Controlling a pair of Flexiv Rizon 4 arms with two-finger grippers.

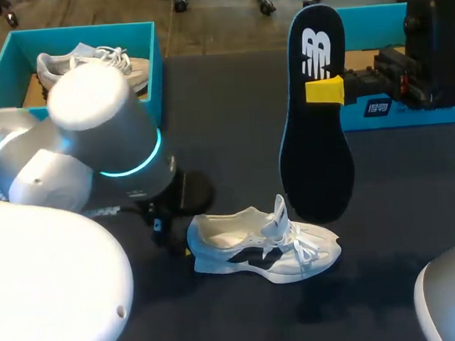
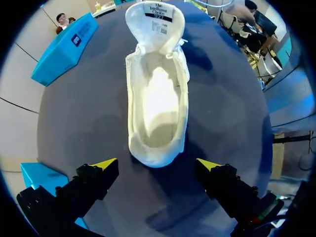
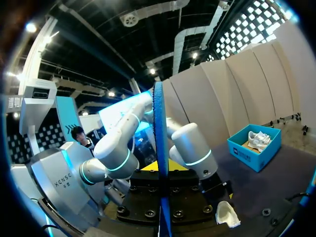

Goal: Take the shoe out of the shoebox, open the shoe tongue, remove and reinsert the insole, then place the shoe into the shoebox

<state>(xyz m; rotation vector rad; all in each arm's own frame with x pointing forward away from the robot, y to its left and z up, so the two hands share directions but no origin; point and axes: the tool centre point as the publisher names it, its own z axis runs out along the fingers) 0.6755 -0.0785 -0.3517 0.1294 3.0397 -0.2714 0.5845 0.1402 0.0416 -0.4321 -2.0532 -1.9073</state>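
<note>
right hand [image 1: 323, 90] gripping insole [image 1: 316, 158] (upright), left hand [image 2: 157, 165] spread behind shoe [image 2: 157, 98]

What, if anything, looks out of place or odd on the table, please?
Nothing is damaged or spilled. The one thing out of place is the insole, clamped upright in the air by the right end effector rather than lying in the shoe, which stands on the table with its tongue pulled open.

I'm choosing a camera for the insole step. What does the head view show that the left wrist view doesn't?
Head view only: the insole raised upright, clamped in the right gripper; a second shoe in the shoebox. Left wrist view only: the white shoe seen empty inside, the left gripper open behind its heel. Both: the white shoe on the table.
</note>
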